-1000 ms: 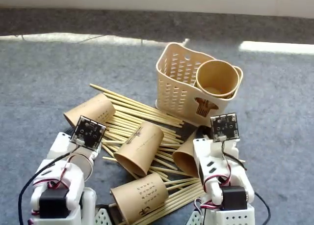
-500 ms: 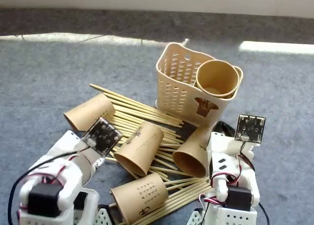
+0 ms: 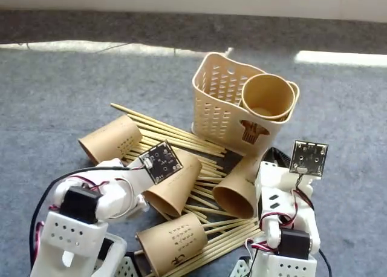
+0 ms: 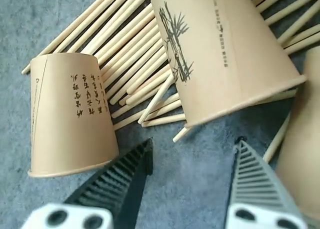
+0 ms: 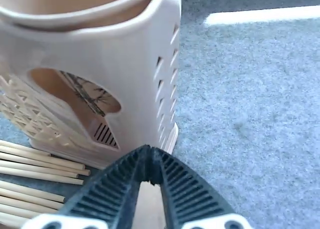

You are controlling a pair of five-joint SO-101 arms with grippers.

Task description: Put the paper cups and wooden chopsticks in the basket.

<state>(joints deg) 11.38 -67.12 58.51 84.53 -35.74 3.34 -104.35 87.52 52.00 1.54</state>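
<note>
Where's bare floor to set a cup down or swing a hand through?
Free: grey mat left of the chopsticks, and right of the basket. Crowded: in front of the basket, where cups lie across the chopsticks.

In the basket [image 3: 233, 107], upright paper cup [image 3: 268, 95] takes the right half; left half open from above. Front-left of basket: chopsticks [image 3: 175, 138], reaching its wall, and four tipped cups [image 3: 172, 183] block low passes. Bare carpet [image 3: 344, 126] right of and behind basket: passable.
</note>
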